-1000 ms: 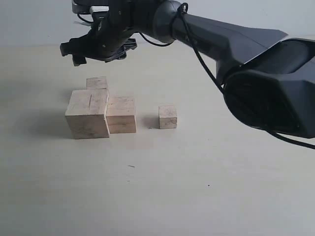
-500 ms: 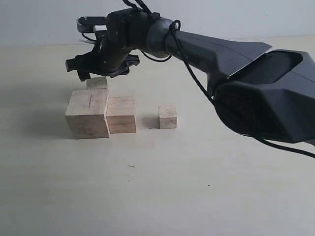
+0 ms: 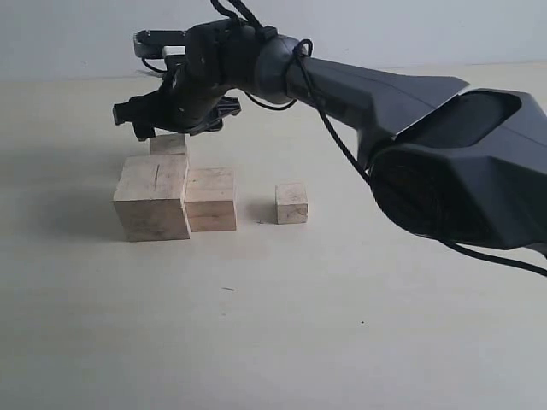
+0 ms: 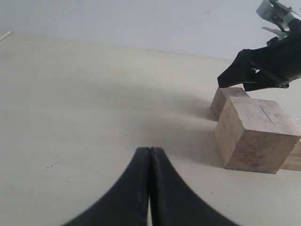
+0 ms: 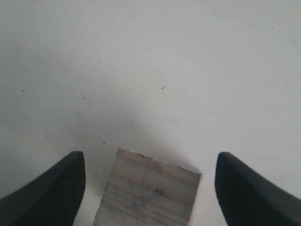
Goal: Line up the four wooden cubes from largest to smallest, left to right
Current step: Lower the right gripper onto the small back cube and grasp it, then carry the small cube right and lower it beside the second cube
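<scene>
Four wooden cubes rest on the pale table. The largest cube (image 3: 154, 196) (image 4: 256, 134) touches a medium cube (image 3: 211, 198) on its right. The smallest cube (image 3: 291, 202) stands apart further right. Behind the largest sits another cube (image 3: 168, 143) (image 4: 225, 100) (image 5: 148, 193). My right gripper (image 3: 178, 126) (image 5: 149, 155) hangs open just above this back cube, one finger on each side and neither touching it. My left gripper (image 4: 149, 149) is shut and empty, well above bare table to the left of the cubes.
The table top (image 3: 273, 325) is bare and pale around the cubes. My right arm (image 3: 410, 94) reaches across from the right, above the row of cubes. A light wall (image 3: 427, 26) runs behind the table.
My right gripper came down from higher up onto the back cube, staying open. In the last half second it hardly moved. The cubes have not shifted.
</scene>
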`<state>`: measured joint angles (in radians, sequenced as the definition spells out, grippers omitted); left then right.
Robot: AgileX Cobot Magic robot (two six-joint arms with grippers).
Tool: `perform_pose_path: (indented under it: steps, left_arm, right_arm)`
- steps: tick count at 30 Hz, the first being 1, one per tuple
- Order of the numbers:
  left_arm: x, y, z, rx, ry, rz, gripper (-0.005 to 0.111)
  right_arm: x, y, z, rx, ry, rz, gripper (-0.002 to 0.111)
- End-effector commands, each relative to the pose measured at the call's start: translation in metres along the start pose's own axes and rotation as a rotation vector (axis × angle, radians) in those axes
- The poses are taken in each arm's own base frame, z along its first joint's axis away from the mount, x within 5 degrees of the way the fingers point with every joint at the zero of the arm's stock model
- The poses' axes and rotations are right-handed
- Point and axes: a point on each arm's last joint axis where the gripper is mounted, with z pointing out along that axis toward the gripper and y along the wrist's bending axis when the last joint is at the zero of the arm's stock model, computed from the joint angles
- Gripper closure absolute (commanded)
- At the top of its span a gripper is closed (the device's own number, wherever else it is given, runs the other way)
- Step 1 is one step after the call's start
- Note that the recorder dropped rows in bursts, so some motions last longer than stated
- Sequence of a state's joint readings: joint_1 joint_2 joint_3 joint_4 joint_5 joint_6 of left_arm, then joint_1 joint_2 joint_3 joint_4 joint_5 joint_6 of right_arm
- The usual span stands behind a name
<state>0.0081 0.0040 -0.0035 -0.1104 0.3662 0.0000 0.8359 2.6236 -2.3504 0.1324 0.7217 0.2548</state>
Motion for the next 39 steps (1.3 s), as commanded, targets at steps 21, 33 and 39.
perform_pose_path:
  steps: [21, 33, 39]
  left_arm:
    - [0.0, 0.0, 0.0, 0.006, -0.006, 0.003, 0.107]
    - [0.0, 0.0, 0.0, 0.006, -0.006, 0.003, 0.107]
    - [0.0, 0.0, 0.0, 0.006, -0.006, 0.003, 0.107]
  right_arm:
    - [-0.002, 0.002, 0.002, -0.02, -0.017, 0.007, 0.104]
    - [-0.054, 0.019, -0.083, -0.02, -0.098, -0.173, 0.108]
    - [-0.065, -0.006, -0.135, -0.002, 0.027, -0.328, 0.108]
